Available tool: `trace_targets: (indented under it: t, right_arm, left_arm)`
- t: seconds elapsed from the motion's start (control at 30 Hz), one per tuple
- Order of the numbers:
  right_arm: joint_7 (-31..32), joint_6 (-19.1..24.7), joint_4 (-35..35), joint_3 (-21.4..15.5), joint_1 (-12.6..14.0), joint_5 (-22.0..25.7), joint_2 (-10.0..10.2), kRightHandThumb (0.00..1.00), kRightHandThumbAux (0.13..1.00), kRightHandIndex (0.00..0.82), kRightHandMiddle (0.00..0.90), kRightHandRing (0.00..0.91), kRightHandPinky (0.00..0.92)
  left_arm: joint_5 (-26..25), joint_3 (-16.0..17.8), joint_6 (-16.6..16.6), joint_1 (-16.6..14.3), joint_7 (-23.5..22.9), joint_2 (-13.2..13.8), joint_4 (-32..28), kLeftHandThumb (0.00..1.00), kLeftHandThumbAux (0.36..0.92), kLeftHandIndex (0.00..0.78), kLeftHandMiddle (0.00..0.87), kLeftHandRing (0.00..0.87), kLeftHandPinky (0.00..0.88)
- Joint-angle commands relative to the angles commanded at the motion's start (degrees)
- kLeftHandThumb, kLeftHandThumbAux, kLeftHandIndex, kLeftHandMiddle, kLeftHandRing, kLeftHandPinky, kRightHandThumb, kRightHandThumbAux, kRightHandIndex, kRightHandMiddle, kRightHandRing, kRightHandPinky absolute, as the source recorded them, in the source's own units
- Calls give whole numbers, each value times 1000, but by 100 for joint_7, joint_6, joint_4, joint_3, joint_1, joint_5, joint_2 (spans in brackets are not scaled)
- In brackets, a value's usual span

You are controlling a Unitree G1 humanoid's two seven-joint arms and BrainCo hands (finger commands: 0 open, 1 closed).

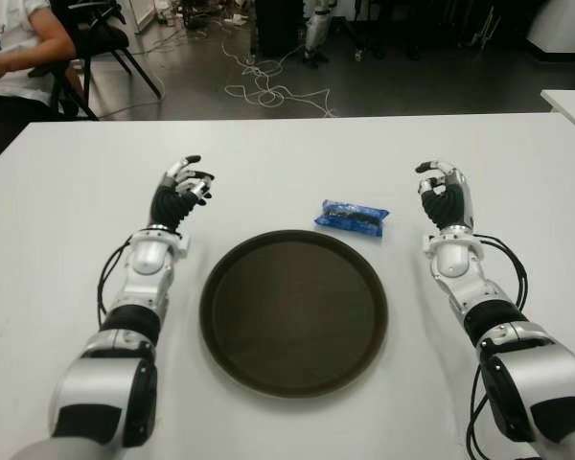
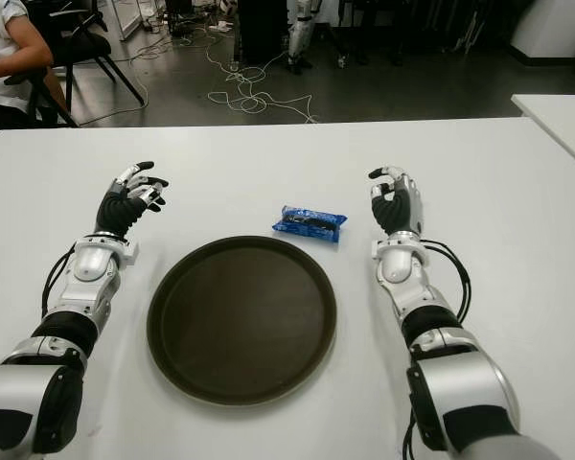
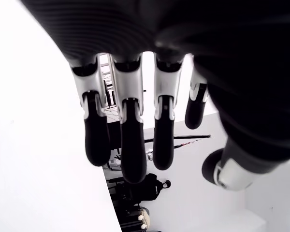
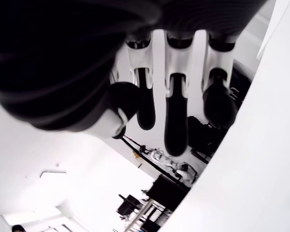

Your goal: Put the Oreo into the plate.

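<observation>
A blue Oreo packet (image 1: 352,218) lies on the white table (image 1: 287,153), just beyond the far right rim of the round dark brown plate (image 1: 230,278). The plate holds nothing. My right hand (image 1: 443,192) is to the right of the packet, a short gap away, palm inward with fingers (image 4: 176,116) relaxed and nothing in them. Left of the plate, my left hand (image 1: 184,187) is held the same way, its fingers (image 3: 130,140) loosely extended and holding nothing.
A seated person (image 1: 10,53) is at the table's far left corner beside a black chair (image 1: 101,38). Cables (image 1: 268,91) lie on the floor beyond the far edge. A second white table (image 1: 570,101) shows at the far right.
</observation>
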Motion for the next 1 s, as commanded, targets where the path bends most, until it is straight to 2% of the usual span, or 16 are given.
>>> trace_targets:
  t: [0.1, 0.13, 0.2, 0.3, 0.37, 0.5, 0.6, 0.83, 1.0]
  right_arm:
    - [205, 67, 15, -45, -5, 97, 8, 834, 683, 390, 501, 519, 532]
    - [266, 86, 19, -59, -7, 124, 8, 832, 685, 387, 495, 499, 514]
    - [371, 109, 25, -83, -8, 160, 4, 749, 704, 395, 378, 400, 423]
    - [512, 108, 38, -119, -14, 193, -10, 530, 618, 209, 264, 294, 319]
    - [642, 95, 39, -153, -24, 228, -39, 435, 587, 144, 211, 242, 264]
    - [987, 128, -223, -180, -160, 277, -230, 262, 520, 48, 107, 132, 143]
    - [1098, 183, -534, -93, -181, 177, -361, 177, 477, 15, 41, 56, 70]
    - [1083, 395, -1095, 190, -4, -237, -567, 139, 409, 1, 3, 5, 9]
    - [1184, 982, -1781, 596, 91, -836, -807, 209, 345, 0, 0, 0, 2]
  left_arm:
    - [-10, 2, -5, -1, -18, -3, 0, 1000, 642, 200, 387, 510, 488]
    - [-10, 1, -4, -2, -19, -2, 2, 1000, 642, 200, 387, 511, 490]
    - [-6, -3, 0, -4, -18, 0, 6, 1000, 642, 200, 387, 511, 490]
    - [3, -9, 11, -6, -12, 9, 9, 1000, 642, 197, 387, 506, 476]
    - [7, -14, 20, -7, -11, 14, 9, 1000, 642, 199, 388, 506, 471]
    - [-4, -9, 36, -6, -17, 15, -1, 1000, 642, 203, 388, 513, 491]
    - [-28, 5, 44, -8, -38, 12, -3, 1000, 643, 198, 385, 515, 493]
    - [-18, 1, 33, -17, -8, 9, 36, 1000, 642, 192, 386, 515, 481]
    - [20, -21, 19, -26, 10, 37, 68, 1000, 642, 196, 388, 512, 482]
